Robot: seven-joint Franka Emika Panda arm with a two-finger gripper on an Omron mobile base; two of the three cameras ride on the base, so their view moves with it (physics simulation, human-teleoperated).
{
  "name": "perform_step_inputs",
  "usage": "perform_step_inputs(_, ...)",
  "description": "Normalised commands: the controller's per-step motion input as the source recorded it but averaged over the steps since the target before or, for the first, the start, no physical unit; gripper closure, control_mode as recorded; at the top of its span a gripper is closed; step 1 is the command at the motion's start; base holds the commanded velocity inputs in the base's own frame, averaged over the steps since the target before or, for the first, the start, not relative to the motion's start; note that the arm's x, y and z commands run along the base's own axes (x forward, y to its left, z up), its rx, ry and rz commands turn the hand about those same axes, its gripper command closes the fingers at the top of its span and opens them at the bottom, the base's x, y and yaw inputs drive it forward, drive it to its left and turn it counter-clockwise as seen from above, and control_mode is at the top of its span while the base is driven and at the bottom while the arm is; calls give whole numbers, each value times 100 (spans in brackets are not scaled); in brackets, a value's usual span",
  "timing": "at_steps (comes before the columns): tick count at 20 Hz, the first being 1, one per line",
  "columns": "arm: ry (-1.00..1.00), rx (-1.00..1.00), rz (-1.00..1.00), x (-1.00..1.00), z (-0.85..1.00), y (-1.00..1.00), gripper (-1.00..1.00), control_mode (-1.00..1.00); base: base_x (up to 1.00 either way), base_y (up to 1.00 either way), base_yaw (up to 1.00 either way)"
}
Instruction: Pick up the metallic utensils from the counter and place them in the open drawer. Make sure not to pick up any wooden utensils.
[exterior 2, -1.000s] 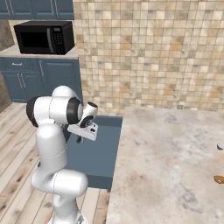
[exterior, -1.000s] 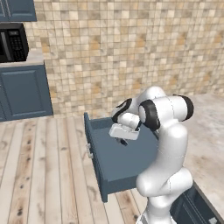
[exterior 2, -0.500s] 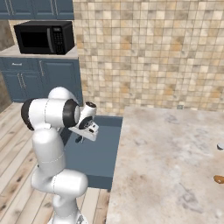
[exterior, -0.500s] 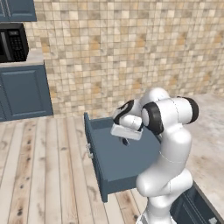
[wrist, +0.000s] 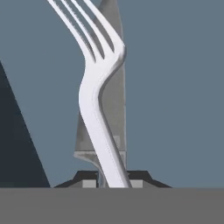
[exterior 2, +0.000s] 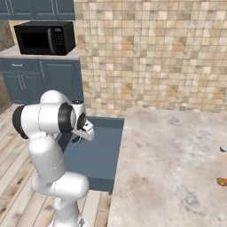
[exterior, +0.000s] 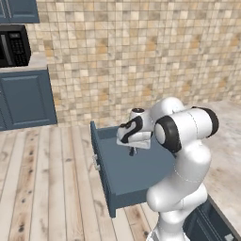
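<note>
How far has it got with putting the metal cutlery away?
One knife already lies on the floor of the open drawer. Right now the gripper holds a silvery fork above that knife, not yet released. At the far edge of the counter a small grey piece remains beside an orange-brown one, which should stay.

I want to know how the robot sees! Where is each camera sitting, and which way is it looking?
Left base view: behind the arm on its left, looking forward and down at the open drawer; the white arm rises lower right.
Right base view: behind on the right, facing the drawer and counter; the arm rises lower left.
Hand view: on the hand, looking along the end effector, which holds a fork over a knife lying in the drawer.
Both base views share the drawer and tiled wall.
</note>
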Motion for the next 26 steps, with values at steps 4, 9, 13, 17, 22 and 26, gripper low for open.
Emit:
perform_step_inputs(4,5,-2,-6,-1,0,-31,100,-100,0,0,0)
perform_step_inputs(9,6,0,0,1,-13,-33,100,-100,0,0,0)
perform_step_inputs(13,1,0,0,10,-43,-11,100,-100,0,0,0)
perform_step_inputs(17,3,-2,0,25,-53,-3,100,-100,0,0,0)
perform_step_inputs(22,5,0,0,31,-45,-8,100,-100,0,0,0)
perform_step_inputs(26,8,0,0,24,-47,-3,100,-100,0,0,0)
